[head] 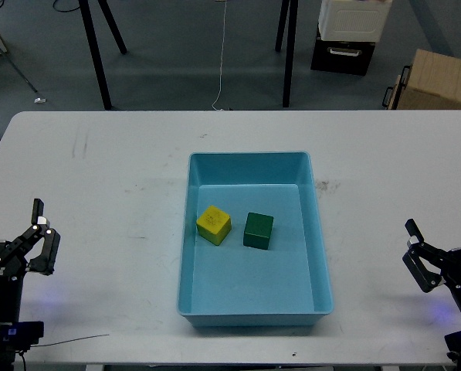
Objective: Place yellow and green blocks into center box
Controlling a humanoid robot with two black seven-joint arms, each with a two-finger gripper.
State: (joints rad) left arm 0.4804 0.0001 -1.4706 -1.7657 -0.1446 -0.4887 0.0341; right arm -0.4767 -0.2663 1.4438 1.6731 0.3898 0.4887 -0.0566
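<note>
A: Where do the blocks sit relative to the blue tray (320, 232)?

B: Both are inside it. The yellow block (214, 225) lies on the tray floor left of the middle, turned a little askew, and the green block (258, 230) sits just beside it to the right, with a thin gap between them. Only the green one is clear of the tray walls.

A: So what is left of the task?

B: Judging by how things lie, nothing remains to be moved. The step in hand looks like parking the arms clear of the tray.

A: And the end effectors?

B: The left end effector (38, 234) is well left of the tray, raised over the table (106, 201), fingers spread and grasping nothing. The right end effector (440, 241) is well right of the tray, fingers likewise apart and empty.

A: How should that step be done well?

B: Keep both arms outside the tray's long walls and avoid sweeping over its rim, since a nudge could slide the light tray and shift the blocks.

A: Anything else in the tray?

B: No, only the two blocks. Beyond the table's far edge, away from the tray, stand a cardboard carton (438, 81) and a white-and-black crate (347, 35) on the floor; what they hold cannot be seen.
</note>
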